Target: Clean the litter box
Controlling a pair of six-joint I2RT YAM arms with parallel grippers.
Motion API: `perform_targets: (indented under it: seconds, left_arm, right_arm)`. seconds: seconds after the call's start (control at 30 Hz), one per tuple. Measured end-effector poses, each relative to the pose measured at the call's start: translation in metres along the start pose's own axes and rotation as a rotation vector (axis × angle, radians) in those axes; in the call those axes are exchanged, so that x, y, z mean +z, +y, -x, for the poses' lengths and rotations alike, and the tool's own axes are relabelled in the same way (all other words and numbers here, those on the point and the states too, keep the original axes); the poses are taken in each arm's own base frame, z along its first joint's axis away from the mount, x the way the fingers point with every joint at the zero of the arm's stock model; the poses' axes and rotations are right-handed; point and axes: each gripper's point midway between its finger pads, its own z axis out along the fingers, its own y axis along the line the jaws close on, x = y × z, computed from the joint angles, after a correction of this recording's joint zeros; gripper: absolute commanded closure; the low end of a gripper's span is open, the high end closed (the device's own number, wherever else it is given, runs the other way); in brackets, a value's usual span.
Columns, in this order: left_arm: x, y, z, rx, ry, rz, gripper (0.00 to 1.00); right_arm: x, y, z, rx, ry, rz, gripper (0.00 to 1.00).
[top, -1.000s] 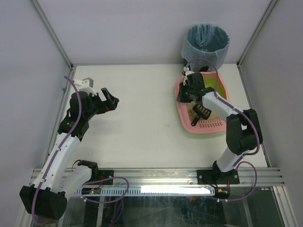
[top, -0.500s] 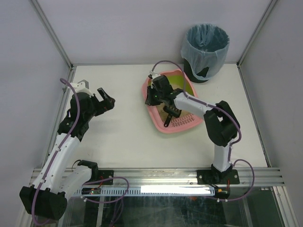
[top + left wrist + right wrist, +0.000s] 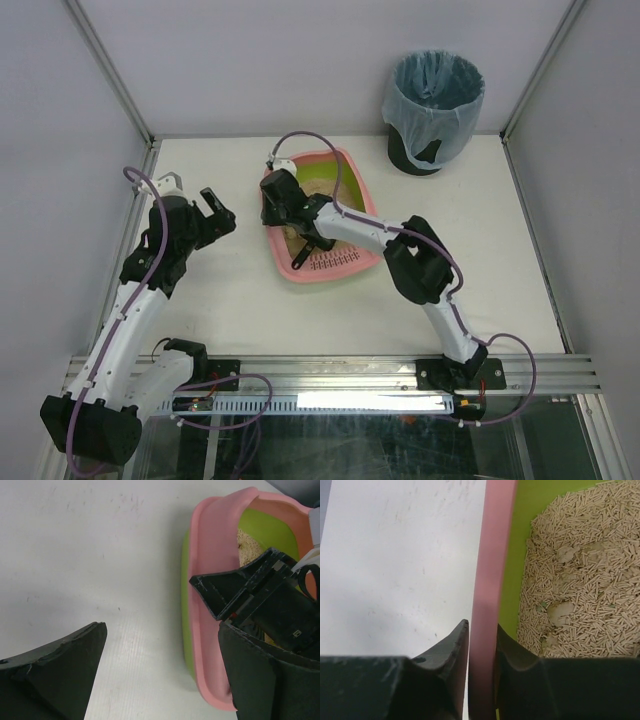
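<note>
Right wrist: pellets and clumps in beige litter (image 3: 580, 580), unresolved from top external | shallow pink green-walled plastic litter box (image 3: 335, 265) mid white table (image 3: 200, 300) | right gripper (image 3: 482, 626) pinching its rim | left gripper (image 3: 162, 627) spread wide, empty.

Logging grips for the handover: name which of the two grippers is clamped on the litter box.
The right gripper: it pinches the pink rim of the litter box between its jaws. The left gripper stands wide open beside it, holding nothing.
</note>
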Motion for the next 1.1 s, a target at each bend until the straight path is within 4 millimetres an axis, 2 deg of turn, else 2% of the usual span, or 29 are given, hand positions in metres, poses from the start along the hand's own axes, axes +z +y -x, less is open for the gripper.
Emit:
perform_targets:
  seconds: [0.17, 0.3, 0.4, 0.47, 0.57, 0.73, 0.83, 0.9, 1.0, 1.1]
  left_arm:
    - [-0.005, -0.002, 0.015, -0.002, -0.04, 0.011, 0.01]
    - [-0.007, -0.002, 0.023, 0.006, -0.066, 0.023, 0.01]
    - [-0.01, 0.002, 0.028, 0.028, -0.08, 0.05, 0.01]
    - [-0.013, 0.003, 0.036, 0.043, -0.1, 0.063, 0.01]
    - [-0.018, 0.0, 0.047, 0.058, -0.129, 0.061, 0.01]
    - [-0.019, 0.001, 0.052, 0.087, -0.143, 0.071, 0.01]
    - [-0.018, 0.002, 0.052, 0.105, -0.14, 0.073, 0.01]
    - [-0.017, 0.001, 0.052, 0.115, -0.14, 0.07, 0.01]
    - [-0.012, -0.001, 0.051, 0.119, -0.129, 0.062, 0.01]
    - [-0.006, -0.003, 0.046, 0.123, -0.104, 0.053, 0.01]
  right_arm:
    - [0.001, 0.021, -0.003, -0.007, -0.005, 0.019, 0.48]
    - [-0.002, 0.027, -0.002, -0.028, -0.007, 0.033, 0.38]
    - [-0.01, 0.027, 0.002, -0.054, -0.008, 0.03, 0.35]
    - [-0.021, 0.028, 0.012, -0.074, -0.024, 0.027, 0.33]
    - [-0.048, 0.03, 0.037, -0.1, -0.082, 0.022, 0.32]
    - [-0.111, 0.023, 0.08, -0.134, -0.194, 0.02, 0.32]
    - [-0.146, 0.003, 0.101, -0.132, -0.248, -0.014, 0.32]
    - [-0.171, -0.02, 0.121, -0.115, -0.287, -0.049, 0.32]
    - [-0.21, -0.072, 0.155, -0.057, -0.366, -0.142, 0.32]
    - [-0.253, -0.135, 0.185, 0.025, -0.472, -0.267, 0.32]
